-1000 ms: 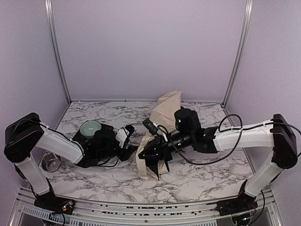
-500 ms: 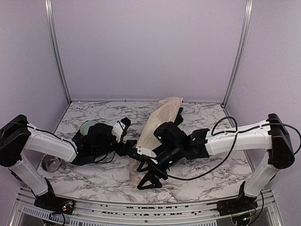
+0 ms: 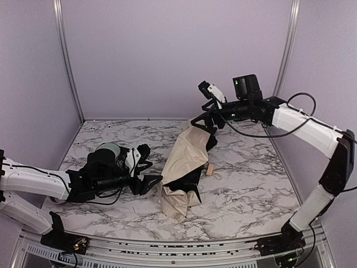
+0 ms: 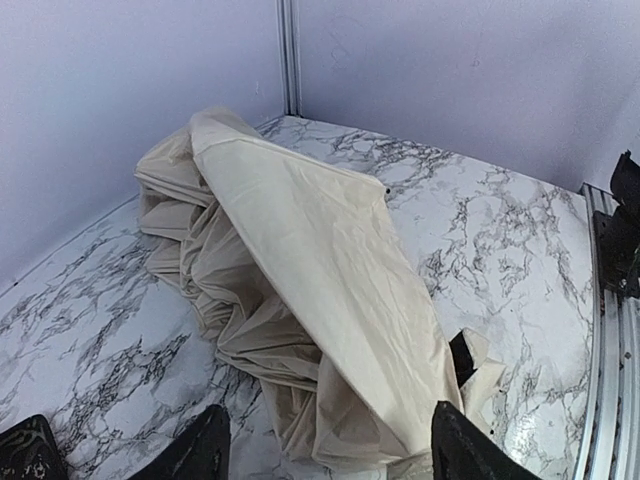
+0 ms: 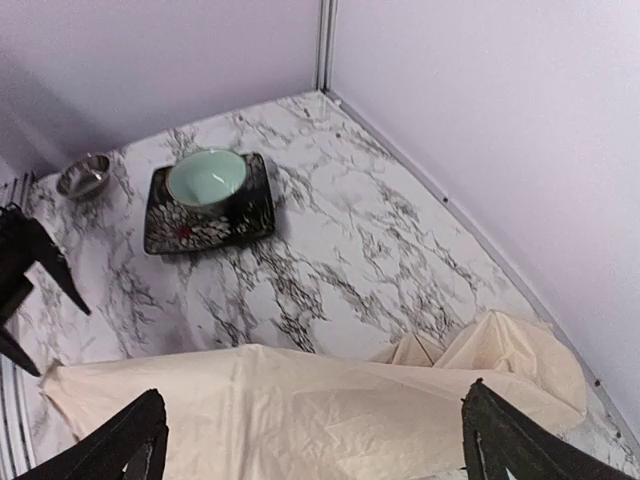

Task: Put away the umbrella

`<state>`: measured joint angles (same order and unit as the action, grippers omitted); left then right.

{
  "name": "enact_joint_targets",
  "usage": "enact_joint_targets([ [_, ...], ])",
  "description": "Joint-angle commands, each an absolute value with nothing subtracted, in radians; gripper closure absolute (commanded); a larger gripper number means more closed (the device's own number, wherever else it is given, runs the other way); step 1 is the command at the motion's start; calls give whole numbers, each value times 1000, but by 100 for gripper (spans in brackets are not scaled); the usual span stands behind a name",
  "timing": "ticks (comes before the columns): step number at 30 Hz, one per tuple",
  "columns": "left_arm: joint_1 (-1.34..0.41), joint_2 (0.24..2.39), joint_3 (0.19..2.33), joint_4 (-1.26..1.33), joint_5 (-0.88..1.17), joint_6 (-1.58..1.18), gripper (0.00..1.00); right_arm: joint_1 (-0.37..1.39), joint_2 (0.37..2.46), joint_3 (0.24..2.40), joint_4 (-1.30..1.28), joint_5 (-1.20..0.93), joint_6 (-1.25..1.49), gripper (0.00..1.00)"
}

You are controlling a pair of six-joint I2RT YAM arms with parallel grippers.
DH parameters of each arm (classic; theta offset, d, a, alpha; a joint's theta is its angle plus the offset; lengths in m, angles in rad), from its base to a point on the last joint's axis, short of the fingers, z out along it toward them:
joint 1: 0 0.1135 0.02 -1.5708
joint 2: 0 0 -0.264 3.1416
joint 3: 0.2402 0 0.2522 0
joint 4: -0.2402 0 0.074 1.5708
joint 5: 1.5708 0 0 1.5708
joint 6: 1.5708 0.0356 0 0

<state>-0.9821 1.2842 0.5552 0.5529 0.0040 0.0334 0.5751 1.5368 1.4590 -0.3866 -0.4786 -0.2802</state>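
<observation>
Cream umbrella (image 3: 184, 159) on table (image 3: 251, 184), left end effector (image 3: 149, 167) wide, right end effector (image 3: 205, 120) wide

Left arm (image 3: 33, 180) lay low, forearm almost level, stretched from its base toward the centre. Left gripper (image 3: 149, 166) faced the robot's right, jaws parted and gripping nothing; its fingers (image 4: 205, 450) showed apart along the bottom of the left wrist view.

Right arm (image 3: 301, 120) stood tall, elbow at the far right, forearm reaching back-left at height. Right gripper (image 3: 205, 120) hung angled downward, jaws spread wide and empty; fingers (image 5: 125, 440) sat in both lower corners of its wrist view.
</observation>
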Motion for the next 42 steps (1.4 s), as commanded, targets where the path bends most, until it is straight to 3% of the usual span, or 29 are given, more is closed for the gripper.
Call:
enact_joint_targets([
  [1, -1007, 1309, 541, 483, 12, 36, 31, 566, 1792, 1625, -586, -418, -446, 0],
  [6, -1010, 1321, 540, 480, 0, 38, 31, 573, 2009, 1747, -731, -427, -500, 0],
  [13, -1012, 1322, 539, 456, -3, 56, 30, 705, 2143, 1624, -688, -336, -529, 0],
  [20, -1014, 1319, 543, 445, -7, 54, 30, 713, 2253, 1579, -684, -231, -497, 4],
  [23, -1014, 1326, 547, 441, -7, 54, 31, 713, 2261, 1566, -672, -191, -489, 15],
  [28, -1019, 1333, 561, 430, -6, 54, 30, 712, 2190, 1504, -581, -125, -489, 51],
  [35, -1023, 1330, 576, 413, -21, 71, 30, 675, 1964, 1414, -413, -90, -538, 73],
  [40, -1024, 1331, 577, 411, -32, 78, 30, 598, 1826, 1381, -306, -27, -533, 100],
  [42, -1025, 1333, 578, 411, -45, 82, 30, 572, 1778, 1365, -244, 41, -546, 100],
])
